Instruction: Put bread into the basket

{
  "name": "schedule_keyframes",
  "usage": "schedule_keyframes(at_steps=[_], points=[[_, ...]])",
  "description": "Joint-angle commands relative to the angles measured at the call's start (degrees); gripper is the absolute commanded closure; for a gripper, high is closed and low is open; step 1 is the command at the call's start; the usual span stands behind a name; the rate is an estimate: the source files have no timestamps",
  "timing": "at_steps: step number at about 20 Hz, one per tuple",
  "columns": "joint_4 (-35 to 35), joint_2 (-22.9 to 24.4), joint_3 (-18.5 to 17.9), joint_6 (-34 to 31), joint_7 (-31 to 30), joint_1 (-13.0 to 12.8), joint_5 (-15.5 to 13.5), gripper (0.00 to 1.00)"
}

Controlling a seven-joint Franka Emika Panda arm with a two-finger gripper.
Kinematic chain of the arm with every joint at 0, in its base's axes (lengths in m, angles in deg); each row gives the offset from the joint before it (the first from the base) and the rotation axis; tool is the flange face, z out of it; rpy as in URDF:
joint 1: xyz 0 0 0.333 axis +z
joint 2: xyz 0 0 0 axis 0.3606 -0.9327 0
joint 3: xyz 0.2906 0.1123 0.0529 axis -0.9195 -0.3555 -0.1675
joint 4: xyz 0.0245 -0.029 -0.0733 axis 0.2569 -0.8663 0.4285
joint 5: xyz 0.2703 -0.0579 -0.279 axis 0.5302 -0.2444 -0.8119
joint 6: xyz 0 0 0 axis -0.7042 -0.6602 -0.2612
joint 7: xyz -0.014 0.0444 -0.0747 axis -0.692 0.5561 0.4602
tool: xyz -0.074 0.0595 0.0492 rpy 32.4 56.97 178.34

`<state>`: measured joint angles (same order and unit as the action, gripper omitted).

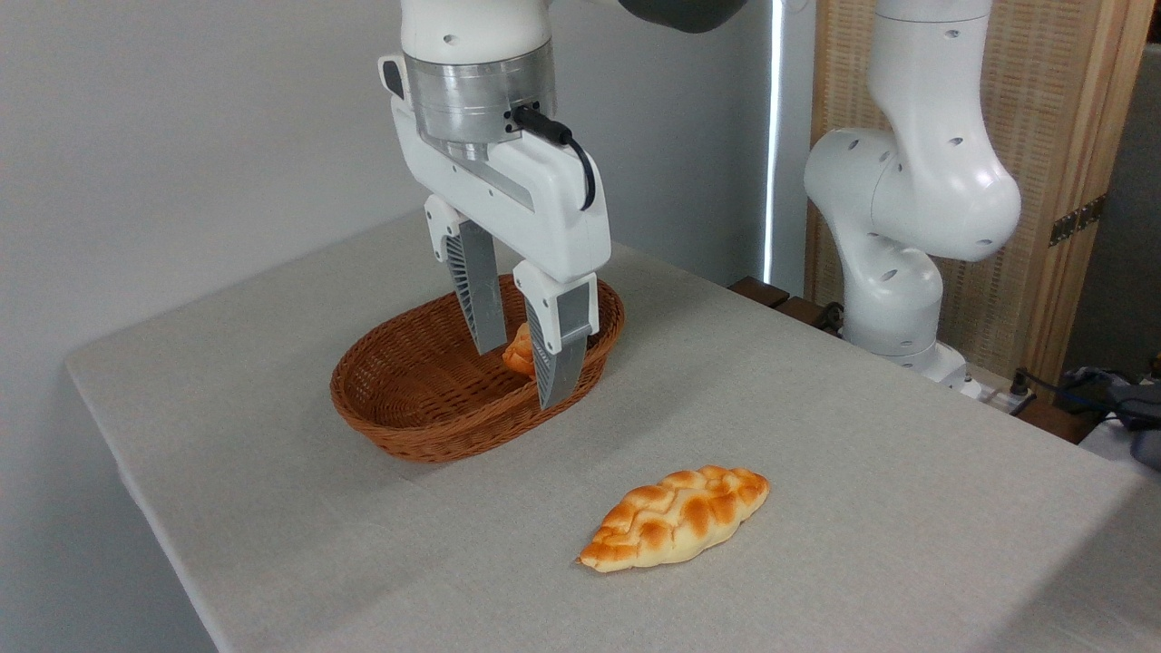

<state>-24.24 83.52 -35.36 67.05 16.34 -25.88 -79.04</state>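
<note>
1. The gripper (524, 374) hangs over the wicker basket (408, 399), fingers spread, holding nothing.
2. The braided loaf (676, 517) lies on the table (862, 472), near the basket's front.
3. It looks light, soft and squashable; grip gently across its middle.
4. Golden-yellow, toasted orange-brown bumps, pointed ends.

plain grey-white wall (181, 136) behind, table (862, 472) under grey cloth, bright vertical light strip (773, 136), woven wood-framed screen (1070, 163) at right
</note>
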Motion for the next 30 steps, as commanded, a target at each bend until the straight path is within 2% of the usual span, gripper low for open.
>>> schedule_keyframes(at_steps=[1,7,13,14,17,18,24,26,30], points=[[0.81,0.09,-1.21,-2.67,0.96,-0.62,-0.82,0.00],[-0.68,1.76,-1.30,-1.53,1.04,-0.53,-0.47,0.00],[-11.83,2.03,-1.48,4.53,3.15,-0.44,0.06,0.00],[-13.67,2.03,-2.17,5.67,3.76,-0.44,0.84,0.00],[-17.29,1.94,-2.97,6.73,9.03,-0.44,6.55,0.00],[-17.82,1.85,-3.15,6.91,10.18,-0.44,7.26,0.00],[-23.53,1.24,-4.29,11.12,11.68,-0.44,7.97,0.00],[-25.11,1.15,-4.29,13.06,11.68,-0.44,9.11,0.00],[-26.17,0.88,-4.29,13.50,11.68,-0.44,9.46,0.00]])
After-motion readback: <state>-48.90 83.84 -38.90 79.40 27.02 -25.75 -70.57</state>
